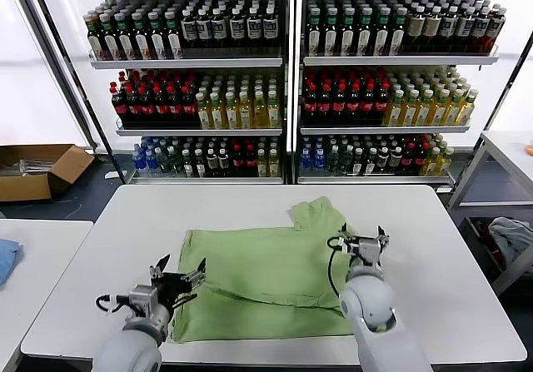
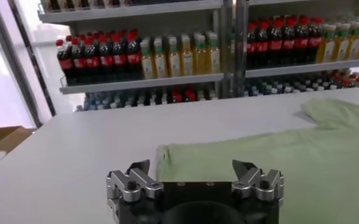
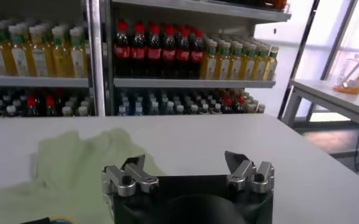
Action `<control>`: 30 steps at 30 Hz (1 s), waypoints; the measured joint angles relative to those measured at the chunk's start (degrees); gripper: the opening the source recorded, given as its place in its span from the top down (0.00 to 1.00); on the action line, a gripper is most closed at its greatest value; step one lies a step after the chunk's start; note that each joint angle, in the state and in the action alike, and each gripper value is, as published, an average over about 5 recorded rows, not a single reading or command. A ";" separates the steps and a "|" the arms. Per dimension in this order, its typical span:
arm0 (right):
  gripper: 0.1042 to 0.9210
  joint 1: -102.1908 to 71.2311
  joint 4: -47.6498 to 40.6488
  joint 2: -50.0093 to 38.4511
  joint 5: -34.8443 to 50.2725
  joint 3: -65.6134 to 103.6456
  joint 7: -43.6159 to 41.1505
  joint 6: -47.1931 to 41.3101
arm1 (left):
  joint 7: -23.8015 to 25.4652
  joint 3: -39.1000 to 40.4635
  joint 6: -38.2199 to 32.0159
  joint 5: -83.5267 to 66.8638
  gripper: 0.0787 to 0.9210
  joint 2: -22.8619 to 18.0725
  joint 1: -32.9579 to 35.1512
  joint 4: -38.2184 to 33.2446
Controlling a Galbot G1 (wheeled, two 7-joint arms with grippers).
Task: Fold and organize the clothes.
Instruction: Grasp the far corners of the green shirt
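Both grippers (image 1: pixel 179 276) (image 1: pixel 360 240) wide over shirt (image 1: pixel 258 272)

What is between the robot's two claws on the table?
Only the green shirt. In the head view it lies flat on the white table, stretching from the open left gripper to the open right gripper; nothing else sits between them.

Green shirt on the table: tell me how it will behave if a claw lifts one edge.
The green shirt lies flat with soft creases, so it is probably floppy and would drape from a single grip. It looks thin, likely light. Pushed across the smooth white table, it would probably bunch rather than slide whole.
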 measured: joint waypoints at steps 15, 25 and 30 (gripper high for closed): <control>0.12 18.12 -23.06 1.10 1.44 -3.50 -12.50 0.03 | 2.09 5.17 -1.22 -3.23 0.12 1.06 -19.92 21.61; 0.12 21.64 -30.29 2.40 0.98 -3.82 -15.16 0.01 | 2.20 6.53 -0.63 -3.89 0.12 0.18 -24.36 27.35; 0.12 21.93 -31.65 2.67 0.73 -3.75 -15.54 0.01 | 2.32 6.57 -0.39 -3.86 0.12 -0.15 -24.80 28.40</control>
